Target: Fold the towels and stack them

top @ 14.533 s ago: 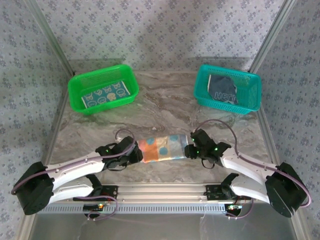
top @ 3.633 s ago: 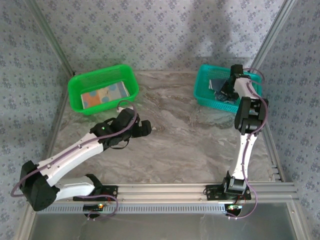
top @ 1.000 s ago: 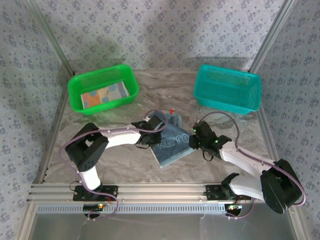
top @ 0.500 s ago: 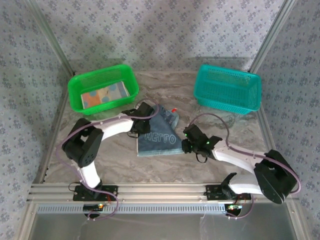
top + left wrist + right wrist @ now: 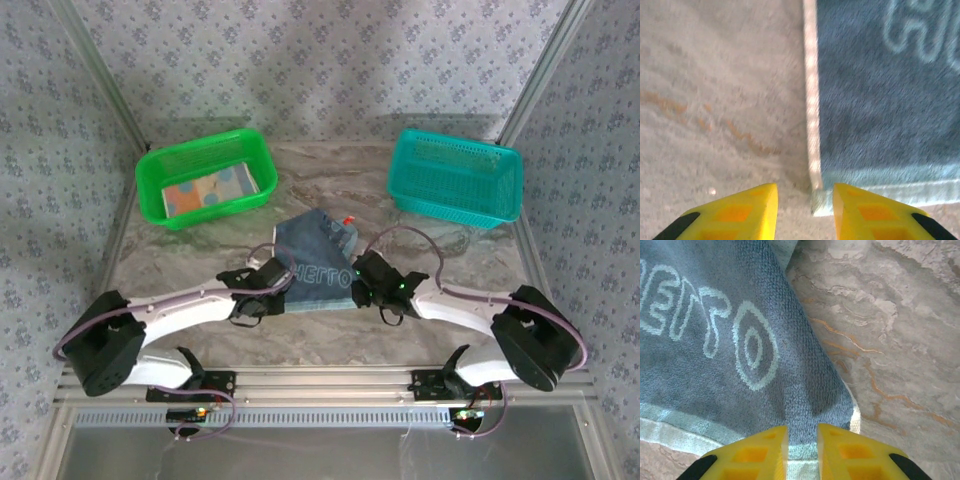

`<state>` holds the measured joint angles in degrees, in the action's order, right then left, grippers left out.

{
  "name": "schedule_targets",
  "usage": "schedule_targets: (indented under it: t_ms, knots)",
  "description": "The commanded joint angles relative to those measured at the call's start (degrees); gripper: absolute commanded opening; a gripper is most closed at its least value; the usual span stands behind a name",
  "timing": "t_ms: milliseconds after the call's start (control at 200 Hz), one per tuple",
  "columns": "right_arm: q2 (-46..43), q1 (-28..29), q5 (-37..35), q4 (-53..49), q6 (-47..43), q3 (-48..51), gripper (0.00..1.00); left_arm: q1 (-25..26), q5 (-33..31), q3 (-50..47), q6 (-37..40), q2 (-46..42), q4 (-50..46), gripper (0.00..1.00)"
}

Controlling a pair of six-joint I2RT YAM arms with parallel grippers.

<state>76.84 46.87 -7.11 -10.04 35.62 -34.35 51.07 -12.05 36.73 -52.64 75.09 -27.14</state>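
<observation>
Top external: slate-blue towel (image 5: 318,255) lies flat on the marble table (image 5: 430,265). Its broad hemmed edge faces the arm bases and runs left to right, and the cloth narrows towards a rumpled far end with a red tag (image 5: 347,218). Pale lettering (image 5: 325,275) runs along the broad edge. Green basket (image 5: 215,212), far-left of this towel, holds a dotted towel (image 5: 205,190). Teal basket (image 5: 450,205) stands far-right of it. Left gripper (image 5: 280,288) is at the towel's near-left corner and right gripper (image 5: 356,288) at its near-right corner.

Left wrist: left gripper (image 5: 804,192), yellow fingers parted, bare table (image 5: 715,100) in the gap. The towel (image 5: 880,100) corner lies just inside the right-hand finger, unclamped.

Right wrist: right gripper (image 5: 803,440), fingers drawn close, not yet pinching the towel (image 5: 715,340) at its pale hem near the corner.
</observation>
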Motion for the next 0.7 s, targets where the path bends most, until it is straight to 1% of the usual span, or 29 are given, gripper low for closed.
schedule_targets:
  t_ms: [0, 155, 330, 380, 425, 530, 630, 700]
  knots:
    - [-2.65, 0.4, -3.34, -1.87, 2.91, 1.68, 0.25, 0.95, -1.48, -0.82, -6.27, -1.58, 2.06, 0.35]
    - [-3.72, 0.52, -3.79, -2.49, 4.02, 3.03, 0.27, 1.36, -0.89, -1.28, -7.45, -0.25, 2.82, 0.35]
    - [-3.69, 0.74, -4.38, -2.62, 4.85, 3.89, 0.29, 1.89, 0.4, -2.78, -8.94, 0.75, 6.05, 0.35]
    - [-3.37, 0.84, -4.57, -2.93, 5.11, 3.9, 0.31, 2.09, 0.45, -2.78, -9.17, 1.46, 6.13, 0.35]
    - [-3.29, 0.84, -4.75, -3.05, 5.41, 3.85, 0.35, 2.19, 0.43, -2.8, -9.32, 2.08, 6.36, 0.35]
    - [-2.87, 0.85, -5.01, -3.05, 5.67, 4.09, 0.37, 2.37, 0.19, -3.11, -9.61, 3.38, 7.12, 0.3]
    - [-1.82, 0.87, -4.95, -2.68, 5.68, 3.88, 0.37, 2.45, -0.15, -3.33, -9.76, 4.39, 7.37, 0.2]
    - [-0.79, 0.97, -4.5, -2.12, 5.77, 3.85, 0.37, 2.59, -0.17, -3.38, -9.75, 4.63, 7.58, 0.17]
